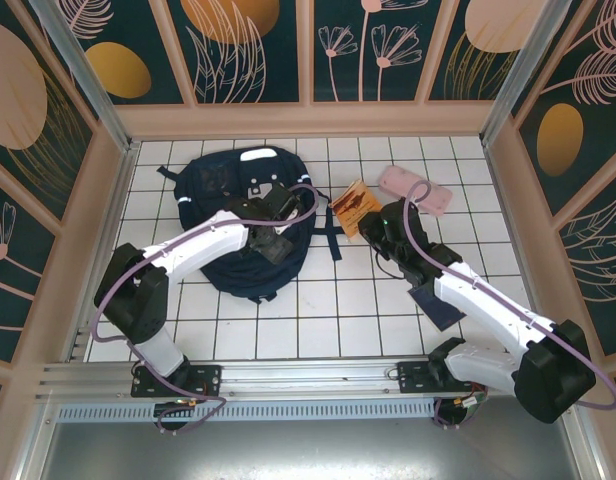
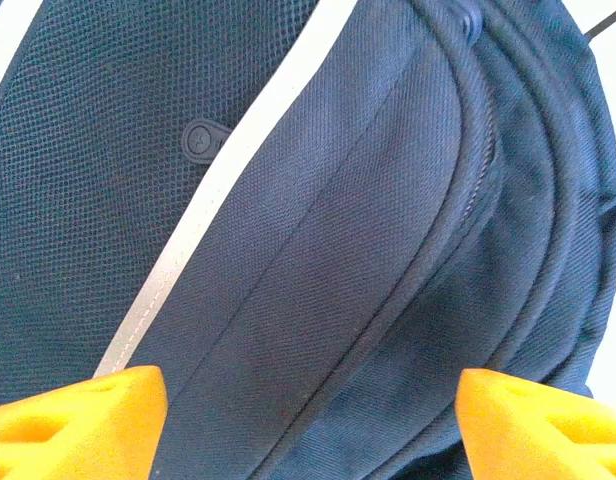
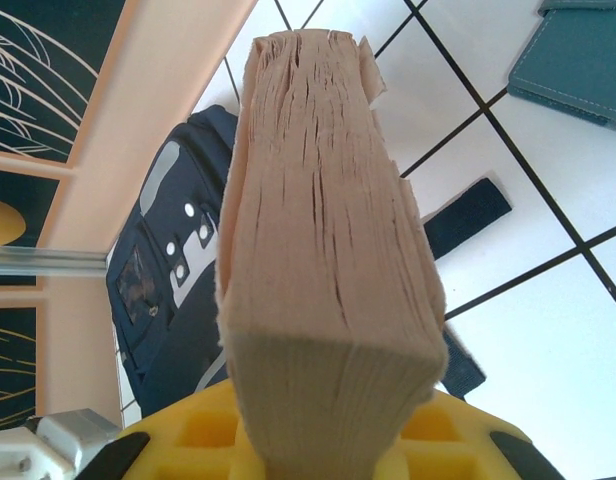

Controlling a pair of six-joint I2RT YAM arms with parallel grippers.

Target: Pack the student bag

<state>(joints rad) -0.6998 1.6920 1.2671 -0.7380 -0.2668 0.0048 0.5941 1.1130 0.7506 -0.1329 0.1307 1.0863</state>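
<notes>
Student bag (image 1: 203,185) is lying on the worktop (image 1: 338,320) beneath the left fingers (image 2: 78,420).
Those fingers are standing apart astride its zip seam (image 2: 478,190); right fingers (image 3: 203,430) are clamping a book (image 3: 318,250), bag lying off to their left.

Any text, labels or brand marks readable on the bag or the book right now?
No text can be read.
On the book: dark cover print, too small to read.
On the student bag: a round embossed badge, mark illegible.
</notes>
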